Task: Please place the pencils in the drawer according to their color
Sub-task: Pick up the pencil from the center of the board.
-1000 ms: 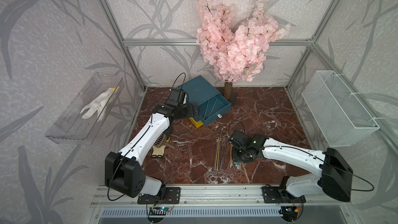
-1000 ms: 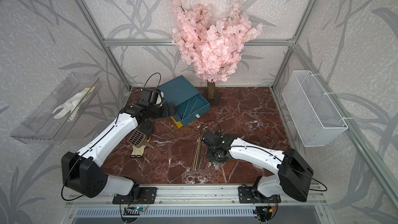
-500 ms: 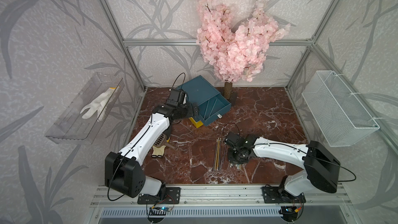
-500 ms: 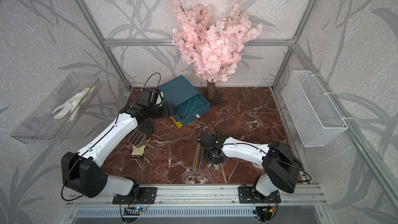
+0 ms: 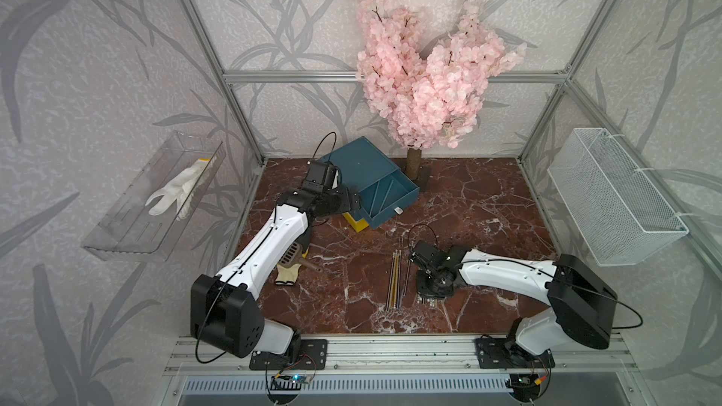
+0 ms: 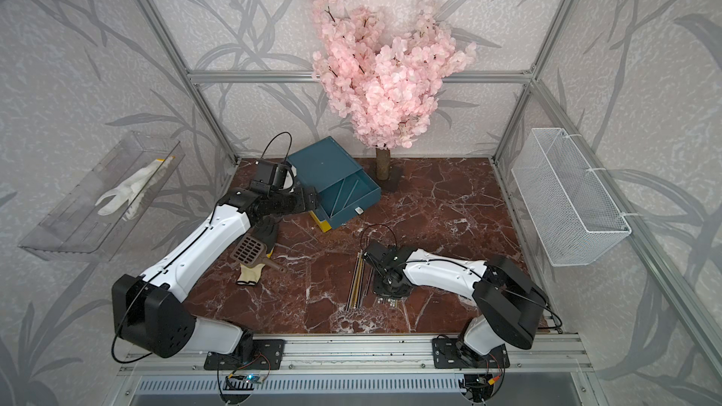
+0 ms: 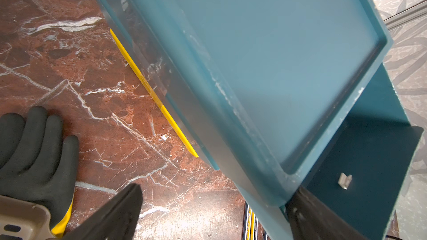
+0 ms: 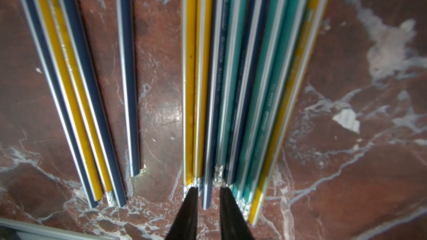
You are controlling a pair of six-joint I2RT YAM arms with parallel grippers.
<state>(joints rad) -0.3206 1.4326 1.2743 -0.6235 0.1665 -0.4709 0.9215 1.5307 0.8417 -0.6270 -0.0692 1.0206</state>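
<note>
Pencils (image 8: 231, 88) mostly unsorted, lying side by side on the marble directly beneath and ahead of the right gripper (image 8: 209, 190), jaws narrowly parted astride one dark blue pencil (image 8: 213, 111), not visibly pinching it. Roughly thirteen there by count: about five yellow, five dark blue, three teal. Farther off, seemingly just two slim sticks inside the open teal drawer (image 5: 385, 199) of the chest (image 5: 357, 160), chest corner between the wide-spread, empty jaws of the left gripper (image 7: 217, 190); early going, by that reckoning.

A pink blossom tree (image 5: 422, 83) stands at the upper centre on the red marble tabletop (image 5: 469, 208). A white wire basket (image 5: 609, 197) hangs at right. At left, a clear tray (image 5: 129, 228) holds a white glove (image 5: 176, 193). A brown slotted scoop (image 6: 250, 248) lies on a black-and-yellow glove (image 6: 267, 230) at lower left of centre.
</note>
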